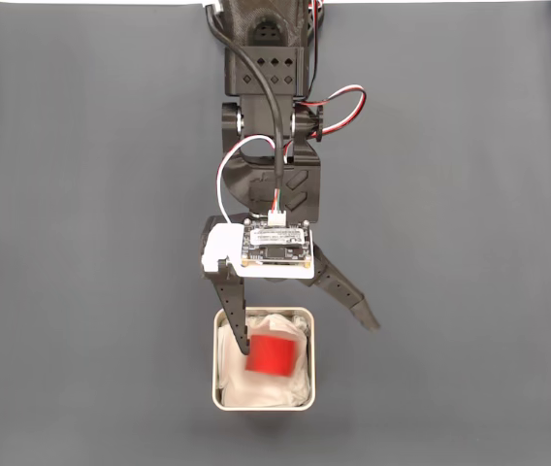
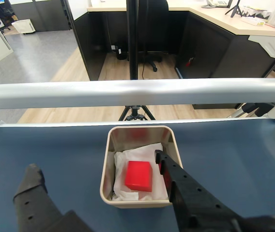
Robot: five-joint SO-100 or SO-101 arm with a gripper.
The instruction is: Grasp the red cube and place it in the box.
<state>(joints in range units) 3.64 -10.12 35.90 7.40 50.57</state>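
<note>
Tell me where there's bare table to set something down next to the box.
Bare table lies left, right and below the box in the fixed view. It's crowded at the box itself: the red cube sits in it and the open gripper straddles its top edge.

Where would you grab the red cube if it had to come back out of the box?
Probably from straight above, pinching two opposite flat side faces of the red cube. It sits low on the white lining inside the box, so the rim blocks any sideways approach. The open end effector already has one finger inside the rim beside the cube; the other is outside and must move in.
</note>
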